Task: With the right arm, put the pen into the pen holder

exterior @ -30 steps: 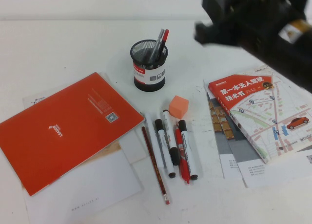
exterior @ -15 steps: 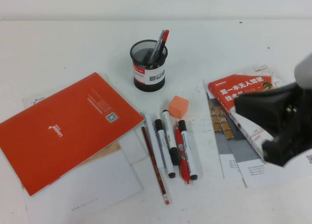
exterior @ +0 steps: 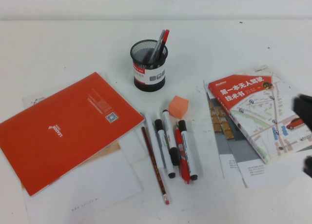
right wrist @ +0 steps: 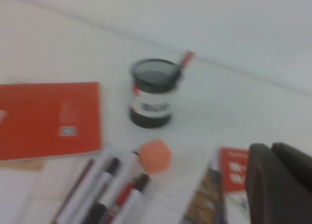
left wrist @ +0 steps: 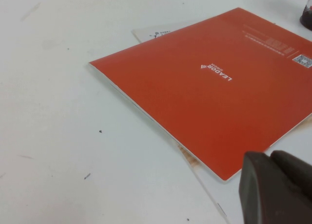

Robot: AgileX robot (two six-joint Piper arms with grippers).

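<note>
The black mesh pen holder [exterior: 148,68] stands upright at the back middle of the table; it also shows in the right wrist view [right wrist: 151,94]. A slim silver-grey pen [exterior: 157,45] leans inside it beside a red-capped pen [exterior: 164,38]. My right gripper [right wrist: 270,148] is shut and empty, well away from the holder, over the book. In the high view only dark bits of the right arm [exterior: 303,109] show at the right edge. My left gripper [left wrist: 269,155] is shut and empty, low by the near corner of the red notebook [left wrist: 214,82].
The red notebook [exterior: 63,129] lies on white papers at the left. An orange cube [exterior: 178,107], white markers [exterior: 187,148], a red pen [exterior: 181,158] and a pencil [exterior: 155,163] lie in front of the holder. A map-covered book [exterior: 263,109] lies at the right.
The right arm swept from above the back right down and off to the right edge, almost out of the high view. The pens in the holder have not moved.
</note>
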